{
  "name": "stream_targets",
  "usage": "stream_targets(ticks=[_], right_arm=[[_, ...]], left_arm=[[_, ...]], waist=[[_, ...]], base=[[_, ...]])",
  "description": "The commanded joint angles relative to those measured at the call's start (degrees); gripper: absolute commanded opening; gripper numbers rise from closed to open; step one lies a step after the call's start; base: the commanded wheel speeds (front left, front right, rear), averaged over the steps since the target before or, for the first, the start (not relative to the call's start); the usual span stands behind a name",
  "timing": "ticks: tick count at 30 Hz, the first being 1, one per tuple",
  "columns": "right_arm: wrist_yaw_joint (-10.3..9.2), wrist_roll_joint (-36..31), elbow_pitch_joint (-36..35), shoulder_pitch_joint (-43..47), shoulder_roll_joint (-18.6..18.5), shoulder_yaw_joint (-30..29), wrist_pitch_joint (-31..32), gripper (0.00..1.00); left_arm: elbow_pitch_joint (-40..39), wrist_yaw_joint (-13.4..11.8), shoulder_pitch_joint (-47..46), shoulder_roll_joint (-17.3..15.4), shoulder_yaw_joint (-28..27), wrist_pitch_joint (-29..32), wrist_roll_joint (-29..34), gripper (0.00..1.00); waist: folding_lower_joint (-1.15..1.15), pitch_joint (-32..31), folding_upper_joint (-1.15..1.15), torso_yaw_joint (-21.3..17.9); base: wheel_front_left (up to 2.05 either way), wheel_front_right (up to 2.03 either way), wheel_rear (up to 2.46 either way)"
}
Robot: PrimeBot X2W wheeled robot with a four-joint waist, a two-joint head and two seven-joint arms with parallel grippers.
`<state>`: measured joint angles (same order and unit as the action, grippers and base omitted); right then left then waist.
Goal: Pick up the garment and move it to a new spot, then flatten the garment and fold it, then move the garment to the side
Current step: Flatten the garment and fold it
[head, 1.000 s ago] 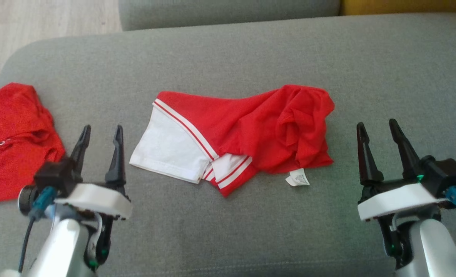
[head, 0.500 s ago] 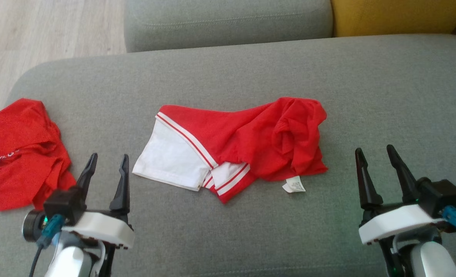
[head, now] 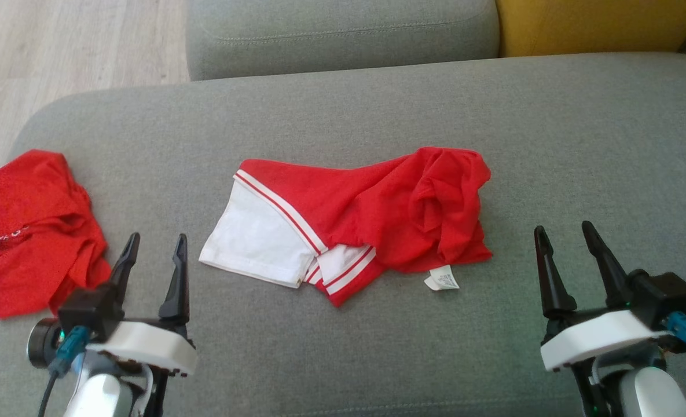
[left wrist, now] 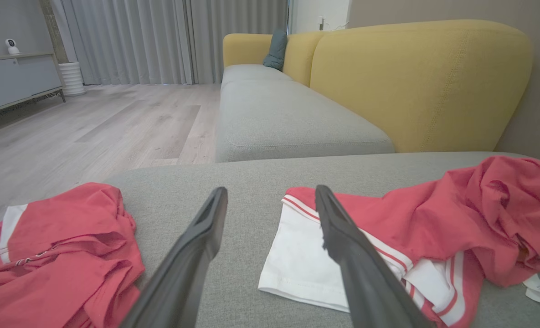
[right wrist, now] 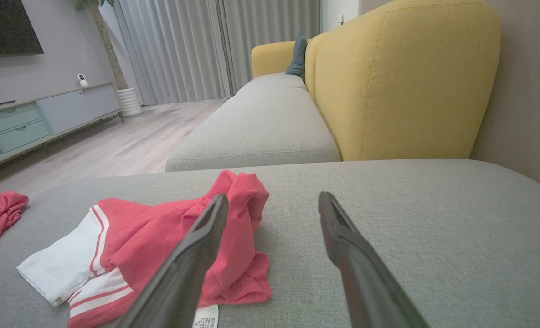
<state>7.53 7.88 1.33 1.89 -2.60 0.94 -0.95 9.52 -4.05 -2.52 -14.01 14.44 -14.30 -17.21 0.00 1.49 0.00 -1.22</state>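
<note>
Red with white trim, the garment (head: 377, 208) lies rumpled; our left gripper (head: 156, 238) and right gripper (head: 563, 227) gape wide, empty.

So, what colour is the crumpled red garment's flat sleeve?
White sleeve with a red stripe; clearest in head view.

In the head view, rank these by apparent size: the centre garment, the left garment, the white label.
1. centre garment
2. left garment, cut off by the frame edge, so its full size is unsure
3. label
</note>
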Motion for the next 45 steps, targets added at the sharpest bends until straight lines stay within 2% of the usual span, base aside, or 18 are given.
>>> stream_targets(ticks=[1, 20, 26, 33, 34, 35, 36, 41, 45], right_arm=[[-0.04, -0.5, -2.2, -1.9, -0.3, 1.1, -0.1, 1.00], [-0.04, -0.5, -0.2, -2.8, -0.3, 2.3, 1.5, 1.00], [-0.04, -1.5, 4.3, -6.9, -0.3, 4.5, 2.9, 1.00], [-0.04, -2.5, 13.5, -14.5, -0.3, 5.6, 2.3, 1.00], [-0.04, -2.6, 14.7, -15.3, -0.3, 5.5, 2.4, 0.83], [-0.04, -2.5, 15.7, -16.0, -0.3, 5.4, 2.3, 0.28], [-0.04, -2.5, 16.4, -16.7, -0.3, 5.3, 2.1, 0.00], [-0.04, -3.4, 16.5, -19.3, -0.7, 2.8, 1.0, 0.00], [-0.04, -4.5, 14.4, -22.6, -4.3, -1.5, 2.1, 0.00]], left_arm=[[-1.7, -0.1, -2.5, -1.3, -2.4, -0.7, 0.7, 1.00], [-1.9, 0.1, -4.3, -0.7, -2.0, -0.7, 1.8, 1.00], [-3.1, 0.4, -7.0, 0.0, -1.5, -0.7, 2.7, 1.00], [-3.8, 1.2, -9.5, 0.8, -1.2, -0.7, 3.9, 1.00], [-3.8, 1.4, -9.8, 1.0, -1.1, -0.7, 4.0, 1.00], [-3.7, 1.5, -10.0, 1.1, -1.0, -0.7, 4.2, 1.00], [-3.7, 1.7, -10.2, 1.3, -1.0, -0.7, 4.3, 1.00], [-3.8, 2.2, -11.3, 2.0, -1.2, -0.7, 4.9, 1.00], [-4.3, 2.9, -12.7, 2.8, -1.2, -0.7, 5.6, 1.00]], waist=[[0.00, 0.0, 0.00, 0.0], [0.00, 1.9, 0.00, 1.1], [0.00, 5.5, 0.00, 2.6], [0.00, 8.9, 0.00, 4.2], [0.00, 9.2, 0.00, 4.4], [0.00, 9.4, 0.00, 4.6], [0.00, 9.6, 0.00, 4.7], [0.00, 10.9, 0.00, 5.1], [0.00, 13.1, 0.00, 5.9]], base=[[0.00, 0.00, 0.00], [0.00, 0.00, 0.00], [0.00, 0.00, 0.00], [0.00, 0.00, 0.00], [0.00, 0.00, 0.00], [0.00, 0.00, 0.00], [0.00, 0.00, 0.00], [0.00, 0.00, 0.00], [0.00, 0.00, 0.00]])
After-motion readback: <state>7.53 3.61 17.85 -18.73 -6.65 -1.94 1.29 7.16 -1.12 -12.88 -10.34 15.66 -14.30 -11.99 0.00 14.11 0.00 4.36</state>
